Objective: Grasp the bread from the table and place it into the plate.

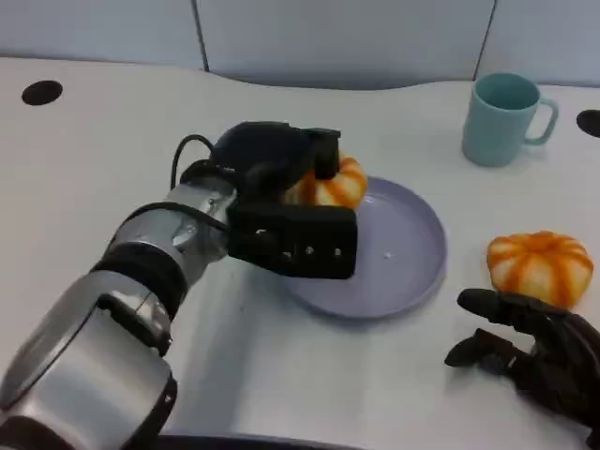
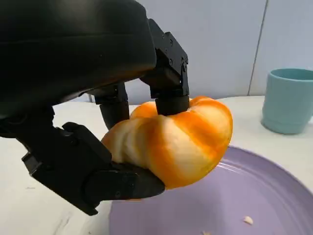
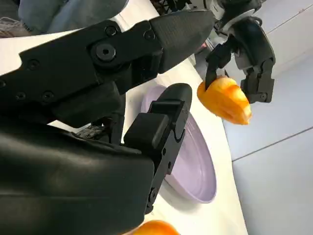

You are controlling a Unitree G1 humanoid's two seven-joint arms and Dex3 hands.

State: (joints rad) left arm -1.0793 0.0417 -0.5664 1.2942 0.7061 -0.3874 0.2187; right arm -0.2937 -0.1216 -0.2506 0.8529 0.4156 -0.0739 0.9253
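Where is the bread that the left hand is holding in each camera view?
Head view: held bread sits upper centre, over the plate's far-left rim, gripped by the left hand.
Left wrist view: centre of the picture, between the fingers.
Right wrist view: upper right.
Shared landmark: the purple plate.

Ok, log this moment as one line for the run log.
left hand: holds bread above plate | right hand: open, hovering above table

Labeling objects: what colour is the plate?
Pale lavender-purple plate, plain; clearest in the head view.
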